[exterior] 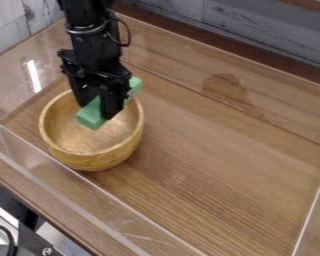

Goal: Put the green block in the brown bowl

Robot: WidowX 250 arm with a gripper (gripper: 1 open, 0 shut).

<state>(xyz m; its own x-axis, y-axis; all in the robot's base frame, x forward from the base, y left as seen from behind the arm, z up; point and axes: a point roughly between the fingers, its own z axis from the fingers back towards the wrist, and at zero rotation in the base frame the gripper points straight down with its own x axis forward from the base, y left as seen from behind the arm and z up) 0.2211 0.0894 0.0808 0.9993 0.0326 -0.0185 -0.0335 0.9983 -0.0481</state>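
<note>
The black arm (85, 25) comes down from the top left of the view, its gripper (96, 100) pointing straight down over the bowl (63, 140). The fingers are closed tight on the green block (93, 113), which hangs between them, tilted, with its lower end showing below the fingertips and its upper end poking out to the right of the gripper. The block sits only partly inside the bowl's outline as seen from here, over the far half of the hollow, a little above the rim; whether its lower end touches the bowl's inner wall cannot be told.

The bowl is light-brown wood with visible grain, thick-walled and round, standing on the left part of the table (216, 160). The table top is brown wood. Clear walls (23, 165) ring the table, with the near left one running just beside the bowl. A grey plank wall (263, 25) stands behind the far edge.
</note>
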